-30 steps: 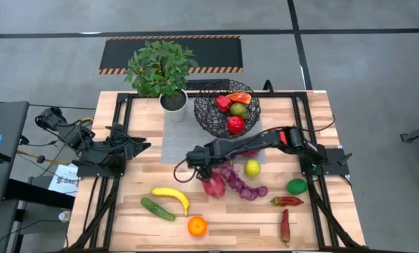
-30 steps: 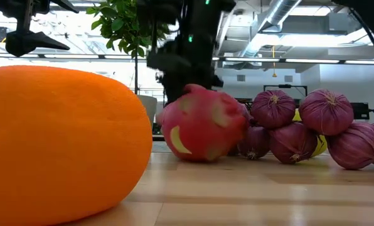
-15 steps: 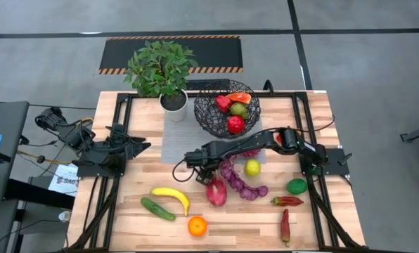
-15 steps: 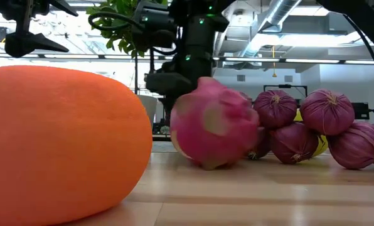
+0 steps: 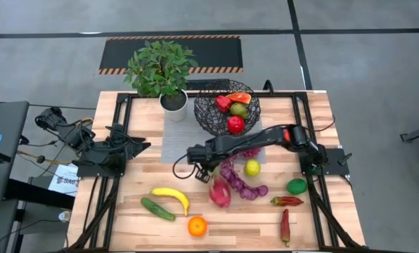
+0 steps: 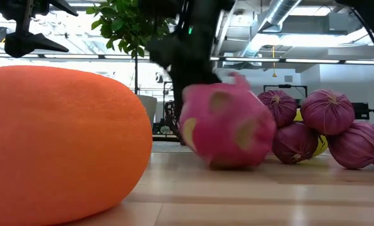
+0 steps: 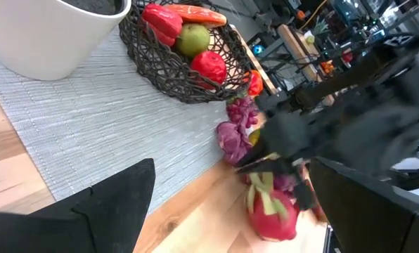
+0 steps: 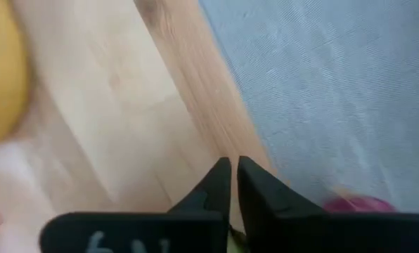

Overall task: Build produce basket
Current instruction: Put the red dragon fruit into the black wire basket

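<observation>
The black wire basket [image 5: 227, 109] stands at the back on a grey mat and holds a red pepper, a green fruit and a red apple. The pink dragonfruit [image 5: 220, 191] lies on the wood, large in the low view [image 6: 228, 129]. My right gripper [image 5: 202, 170] hangs just left of and behind it. In the right wrist view its fingers [image 8: 232, 172] are shut with nothing between them. My left gripper [image 7: 237, 211] waits open at the table's left side. The purple string [image 5: 241, 184] lies right of the dragonfruit.
A potted plant [image 5: 160, 70] stands left of the basket. On the wood lie a banana [image 5: 171, 197], a cucumber [image 5: 157, 209], an orange [image 5: 197, 225], a yellow fruit [image 5: 252, 167], a lime [image 5: 297, 186] and two red peppers [image 5: 287, 201].
My right gripper has shut on nothing and risen a little. The dragonfruit has rolled away from it toward the table's near edge and slightly right, turning over as it went. It stays on the wood.
</observation>
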Controlling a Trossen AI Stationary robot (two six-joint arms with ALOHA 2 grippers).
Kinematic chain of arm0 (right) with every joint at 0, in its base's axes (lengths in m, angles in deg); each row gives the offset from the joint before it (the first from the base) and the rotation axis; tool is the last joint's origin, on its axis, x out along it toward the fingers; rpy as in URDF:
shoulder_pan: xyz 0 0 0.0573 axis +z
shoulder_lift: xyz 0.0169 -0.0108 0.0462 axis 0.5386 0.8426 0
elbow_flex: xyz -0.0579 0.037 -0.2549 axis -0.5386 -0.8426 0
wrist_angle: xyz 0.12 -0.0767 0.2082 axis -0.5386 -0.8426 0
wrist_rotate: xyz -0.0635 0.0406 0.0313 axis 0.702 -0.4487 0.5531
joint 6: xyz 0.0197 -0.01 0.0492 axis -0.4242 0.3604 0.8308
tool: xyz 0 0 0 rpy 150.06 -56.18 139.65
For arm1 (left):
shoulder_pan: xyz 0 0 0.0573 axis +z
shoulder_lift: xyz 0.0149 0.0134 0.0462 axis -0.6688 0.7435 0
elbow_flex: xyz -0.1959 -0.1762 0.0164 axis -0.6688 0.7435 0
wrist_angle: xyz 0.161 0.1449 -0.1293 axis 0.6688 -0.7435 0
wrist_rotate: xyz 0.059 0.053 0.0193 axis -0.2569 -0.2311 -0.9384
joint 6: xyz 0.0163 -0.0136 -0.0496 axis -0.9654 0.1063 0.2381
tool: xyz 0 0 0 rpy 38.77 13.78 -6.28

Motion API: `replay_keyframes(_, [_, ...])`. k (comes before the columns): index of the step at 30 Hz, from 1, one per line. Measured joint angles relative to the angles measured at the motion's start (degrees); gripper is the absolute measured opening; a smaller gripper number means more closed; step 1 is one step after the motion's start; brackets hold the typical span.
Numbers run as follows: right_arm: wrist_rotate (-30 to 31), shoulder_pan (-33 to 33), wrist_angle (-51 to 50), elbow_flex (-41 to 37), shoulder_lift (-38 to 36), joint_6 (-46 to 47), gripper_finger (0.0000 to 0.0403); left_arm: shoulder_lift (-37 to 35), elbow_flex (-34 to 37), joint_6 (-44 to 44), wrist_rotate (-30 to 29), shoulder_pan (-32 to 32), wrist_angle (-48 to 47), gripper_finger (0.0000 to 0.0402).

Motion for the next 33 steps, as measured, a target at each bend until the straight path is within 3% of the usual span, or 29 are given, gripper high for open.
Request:
replay_keyframes(10, [0.39, 3.7, -1.24, 0.13, -12.09, 1.24, 0.0107, -0.01, 0.0, 0.11, 0.01, 0.0, -0.01, 0.0364])
replay_keyframes(15, [1.46, 6.8, -2.88, -0.13, -10.82, 4.12, 0.0201, 0.01, 0.0, -0.12, 0.03, 0.0, -0.02, 0.0364])
replay_keyframes(20, [3.37, 7.84, -5.3, -0.44, -4.73, 7.92, 0.0313, -0.01, 0.0, -0.15, 0.03, 0.0, -0.01, 0.0364])
replay_keyframes(24, [3.44, 7.29, -5.12, -0.26, -1.26, 9.75, 0.0361, -0.02, 0.0, -0.12, 0.24, 0.0, -0.09, 0.0364])
replay_keyframes(28, [3.33, 6.48, -5.63, -0.44, 1.22, 10.8, 0.0366, 0.2, 0.0, 0.73, 0.56, 0.0, -0.4, 0.0364])
replay_keyframes(33, [1.58, 5.5, -4.26, -0.43, 2.06, 10.54, 0.0312, 0.83, 0.0, 1.18, 1.22, 0.0, -0.88, 0.0364])
